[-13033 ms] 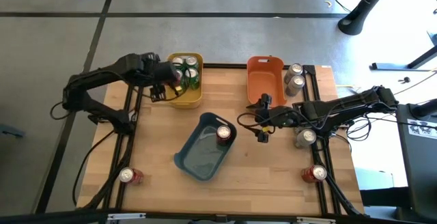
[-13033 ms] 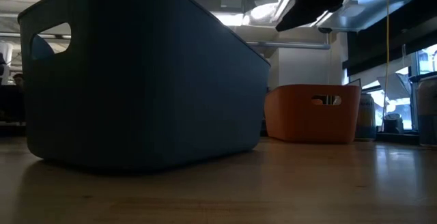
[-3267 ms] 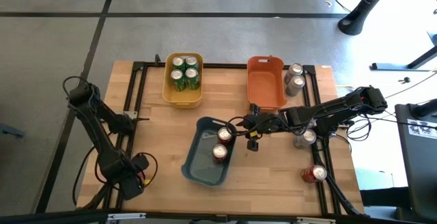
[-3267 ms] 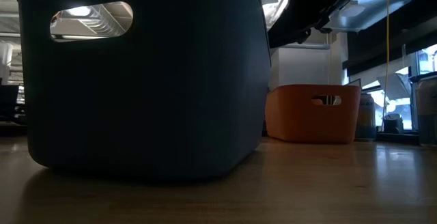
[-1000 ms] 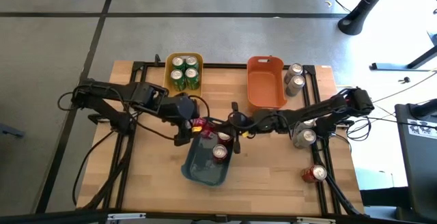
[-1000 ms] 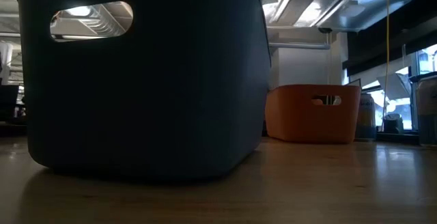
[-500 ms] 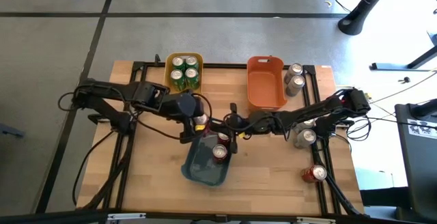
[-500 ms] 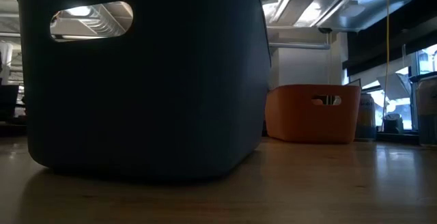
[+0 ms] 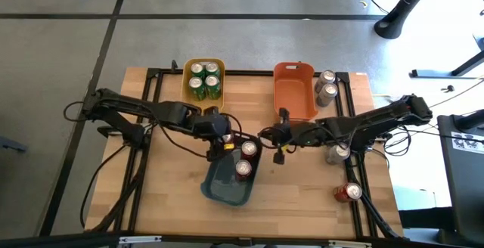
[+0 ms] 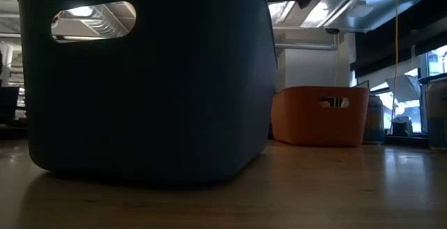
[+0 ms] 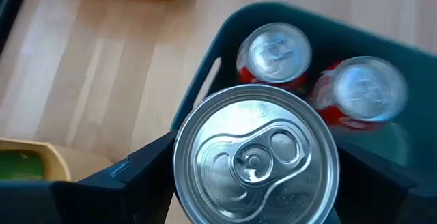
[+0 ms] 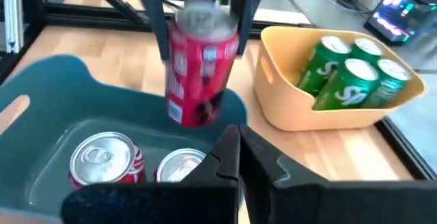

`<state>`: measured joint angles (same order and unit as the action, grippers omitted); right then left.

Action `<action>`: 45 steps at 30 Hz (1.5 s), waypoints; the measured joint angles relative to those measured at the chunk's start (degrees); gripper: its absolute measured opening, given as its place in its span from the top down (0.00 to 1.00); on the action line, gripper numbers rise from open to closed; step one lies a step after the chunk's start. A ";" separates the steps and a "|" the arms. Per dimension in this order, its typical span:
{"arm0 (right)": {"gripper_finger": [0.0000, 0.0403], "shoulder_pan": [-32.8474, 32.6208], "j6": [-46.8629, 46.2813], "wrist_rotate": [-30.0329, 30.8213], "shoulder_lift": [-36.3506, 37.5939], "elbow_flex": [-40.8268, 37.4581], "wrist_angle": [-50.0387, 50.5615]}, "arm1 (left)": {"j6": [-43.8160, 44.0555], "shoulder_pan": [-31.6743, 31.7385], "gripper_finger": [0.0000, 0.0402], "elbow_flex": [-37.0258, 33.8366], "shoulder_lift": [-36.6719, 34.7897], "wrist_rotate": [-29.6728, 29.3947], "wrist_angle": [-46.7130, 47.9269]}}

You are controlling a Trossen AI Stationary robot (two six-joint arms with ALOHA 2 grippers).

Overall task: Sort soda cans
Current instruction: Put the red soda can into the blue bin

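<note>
Left gripper (image 12: 198, 5) is clamped on a red can (image 12: 200, 63) by its upper sidewall, holding it upright just over the rim of the blue bin (image 12: 41, 91), above the end nearest the yellow bin (image 12: 293, 118). Two red cans (image 11: 276, 50) already stand inside. Judgement: the thin metal shell is rigid enough for a side pinch yet smooth and dentable, so moderate squeeze mid-to-upper wall suits; weight unknown, full or empty cannot be told. Right gripper (image 9: 277, 148), fingers shut and empty, hovers just beside the blue bin's far-right corner. Beyond: four green cans (image 9: 204, 80) in the yellow bin, orange bin (image 9: 293, 97) with no cans visible, silver cans (image 9: 327, 85) near the right edge.
</note>
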<state>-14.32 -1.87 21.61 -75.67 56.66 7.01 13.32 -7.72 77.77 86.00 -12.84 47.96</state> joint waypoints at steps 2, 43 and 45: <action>0.99 -0.08 -0.87 0.30 0.90 0.00 2.15 | -0.14 0.37 0.26 -2.93 0.11 -0.03 -3.40; 0.99 0.08 -2.34 1.31 0.74 0.00 6.48 | 0.34 1.01 0.17 -20.05 -4.30 0.02 -24.69; 0.99 0.08 -2.27 1.33 0.74 0.00 6.57 | 1.07 0.57 0.17 -19.93 -6.46 0.00 -23.56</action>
<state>-14.24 -4.14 22.94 -74.94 56.66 13.58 14.39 -7.15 57.84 79.54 -12.84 24.40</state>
